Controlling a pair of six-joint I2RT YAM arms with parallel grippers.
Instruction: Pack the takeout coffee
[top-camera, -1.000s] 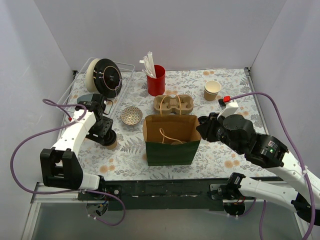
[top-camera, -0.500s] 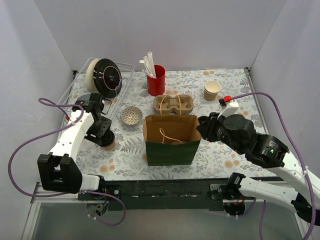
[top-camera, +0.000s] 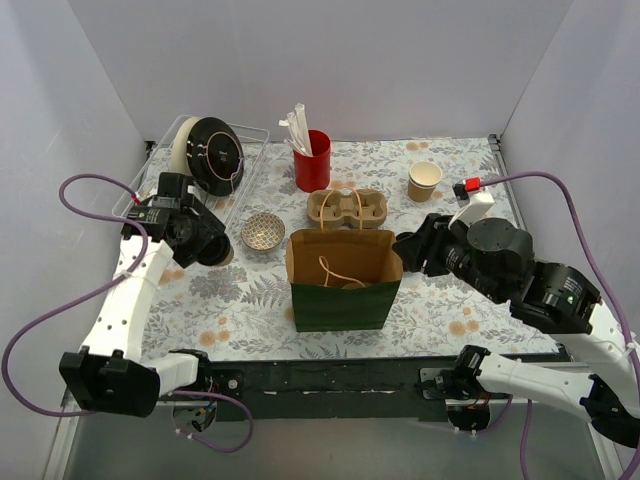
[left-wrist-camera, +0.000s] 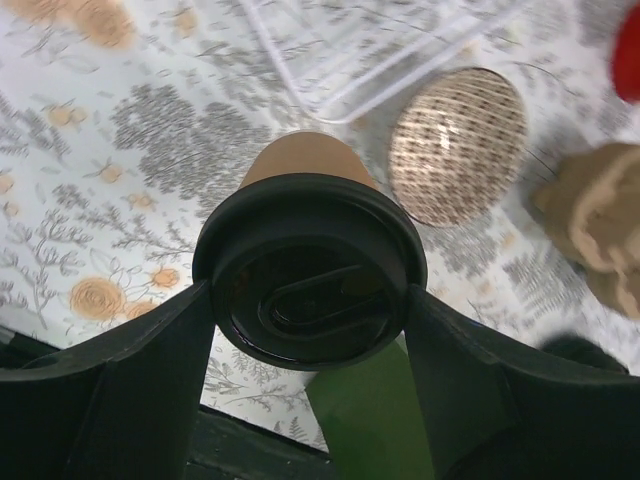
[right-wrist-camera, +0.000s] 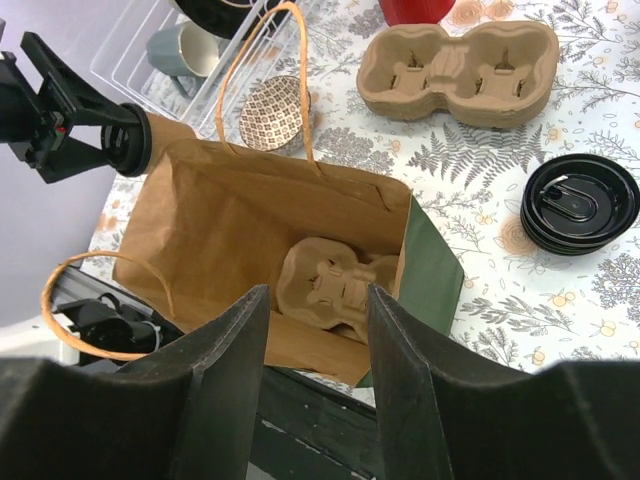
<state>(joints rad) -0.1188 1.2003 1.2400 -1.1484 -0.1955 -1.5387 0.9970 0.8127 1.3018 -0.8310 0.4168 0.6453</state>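
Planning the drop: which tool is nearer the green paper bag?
Right. The right tool hovers at the green paper bag's right rim; the left tool, shut on the takeout coffee, is off its left side.

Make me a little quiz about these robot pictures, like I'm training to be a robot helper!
1. True or false: the left gripper has its jaws shut on the takeout coffee.
2. What lies inside the paper bag?
A. a cardboard cup carrier
B. a sandwich
C. a spoon
3. Fill in the missing word: the cup holding the white sticks is coloured ____.

Key: 1 true; 2 A; 3 red.
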